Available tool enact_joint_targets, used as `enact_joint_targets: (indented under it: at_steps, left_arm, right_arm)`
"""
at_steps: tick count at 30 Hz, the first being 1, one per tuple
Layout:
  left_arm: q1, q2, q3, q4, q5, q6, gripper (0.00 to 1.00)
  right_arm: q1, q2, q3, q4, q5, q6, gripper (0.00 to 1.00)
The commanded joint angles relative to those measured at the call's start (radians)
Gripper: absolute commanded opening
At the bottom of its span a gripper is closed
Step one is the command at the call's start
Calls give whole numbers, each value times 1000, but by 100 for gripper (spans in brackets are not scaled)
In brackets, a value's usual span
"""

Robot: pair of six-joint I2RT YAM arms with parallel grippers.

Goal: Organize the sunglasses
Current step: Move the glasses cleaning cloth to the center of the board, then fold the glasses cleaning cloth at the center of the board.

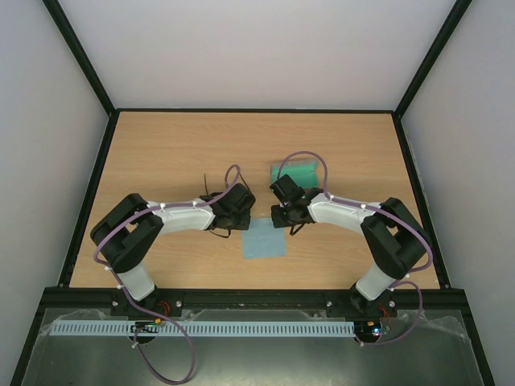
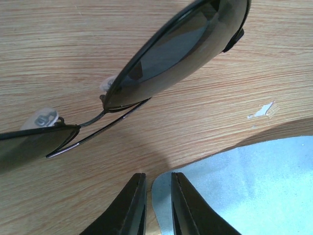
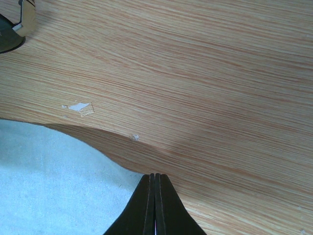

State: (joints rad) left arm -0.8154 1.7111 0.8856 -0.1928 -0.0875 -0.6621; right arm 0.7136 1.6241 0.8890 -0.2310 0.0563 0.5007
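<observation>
The sunglasses lie on the wood just ahead of my left gripper, dark lenses and thin wire frame close to the camera. From above only a thin temple arm shows beside the left gripper. The left jaws stand a little apart, with a corner of the blue-grey cloth seen in the gap. My right gripper is shut where the cloth runs into its tips, and that edge is raised off the table with a shadow under it. Both grippers sit at the far corners of the cloth, the right gripper at the right one.
A teal-green flat rectangular thing lies behind the right gripper. A small chip marks the wood near the cloth. A black frame borders the table on the left, back and right.
</observation>
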Motion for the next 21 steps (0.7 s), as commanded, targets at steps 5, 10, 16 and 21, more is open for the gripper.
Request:
enact_joint_targets:
  at_steps: [5, 10, 16, 21]
  left_arm:
    - [-9, 24, 19, -25, -19, 7, 6]
    - [-9, 21, 21, -28, -18, 10, 2]
    - [-10, -7, 24, -31, -18, 9, 2]
    - [-11, -53, 14, -30, -3, 3, 2]
  right_arm:
    - [0, 0, -8, -16, -3, -5, 1]
    - [1, -3, -5, -17, -4, -6, 1]
    - [1, -18, -6, -23, -7, -9, 1]
    - [1, -49, -11, -27, -28, -15, 2]
